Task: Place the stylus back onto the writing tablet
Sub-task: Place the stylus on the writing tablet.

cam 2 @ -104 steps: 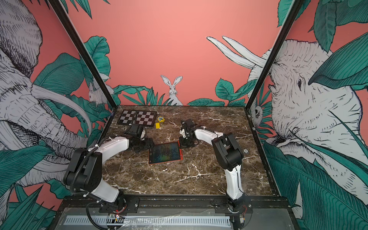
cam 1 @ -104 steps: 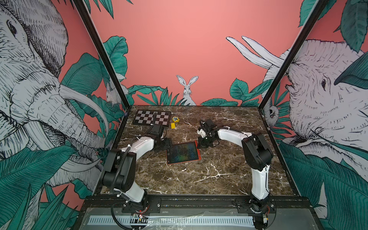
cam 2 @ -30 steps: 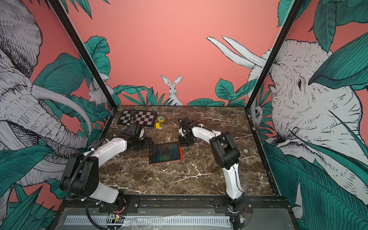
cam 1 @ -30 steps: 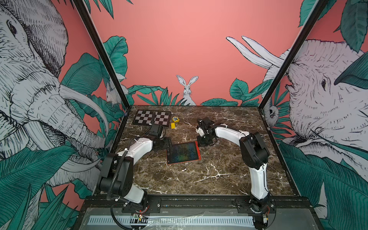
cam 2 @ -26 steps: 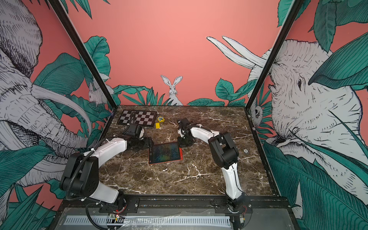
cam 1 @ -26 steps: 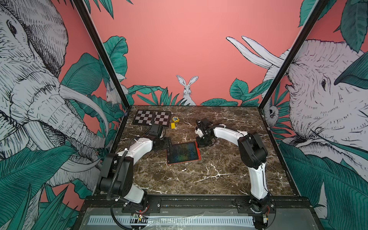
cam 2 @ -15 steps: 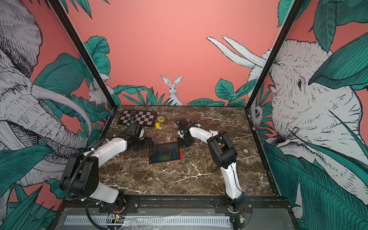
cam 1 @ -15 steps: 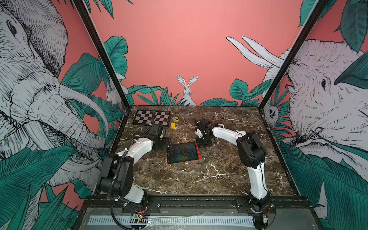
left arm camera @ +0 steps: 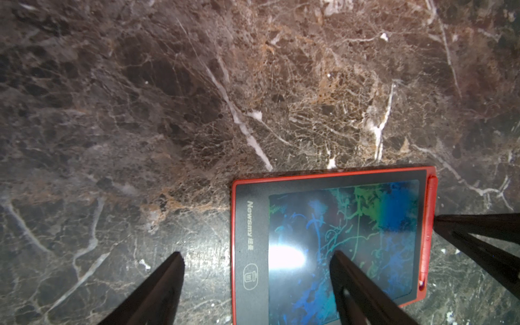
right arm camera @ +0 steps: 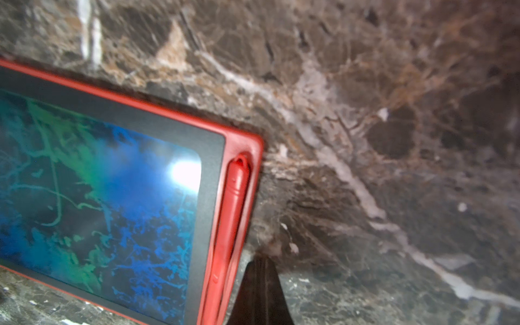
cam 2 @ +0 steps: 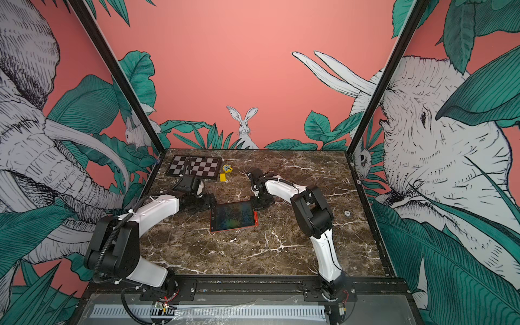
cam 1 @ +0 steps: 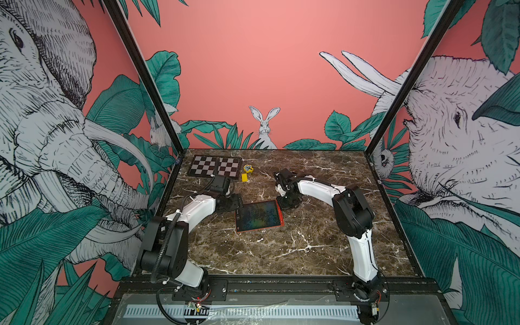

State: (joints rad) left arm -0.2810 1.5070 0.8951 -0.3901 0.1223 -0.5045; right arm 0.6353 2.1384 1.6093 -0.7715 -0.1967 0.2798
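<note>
Since a few seconds ago the right arm (cam 1: pixel 315 189) has swung its elbow a little toward the middle of the marble table (cam 1: pixel 295 247). The right gripper (right arm camera: pixel 260 261) has crept nearer the writing tablet (cam 1: pixel 257 215), which has not shifted.

That tablet lies flat near the table's centre, screen up, covered in green and blue scribbles. Along its edge on the right arm's side a narrow slot (right arm camera: pixel 254 174) is moulded into the red frame. The stylus (right arm camera: pixel 233 208) lies lengthwise in it, down between the slot's walls, its rounded end close to the end wall. Whether it is fully seated cannot be told.

The right gripper is closed with nothing between its fingers, its tip low beside that slotted edge, outside the frame. The left gripper (left arm camera: pixel 256 253) stands wide apart and grips nothing. One finger is over bare marble and the other over the screen, so they straddle the tablet's opposite edge; contact with the screen cannot be told.

At the table's far left lie a chequered board (cam 1: pixel 215 166) and two small yellow pieces (cam 1: pixel 248 168), well apart from the tablet.
</note>
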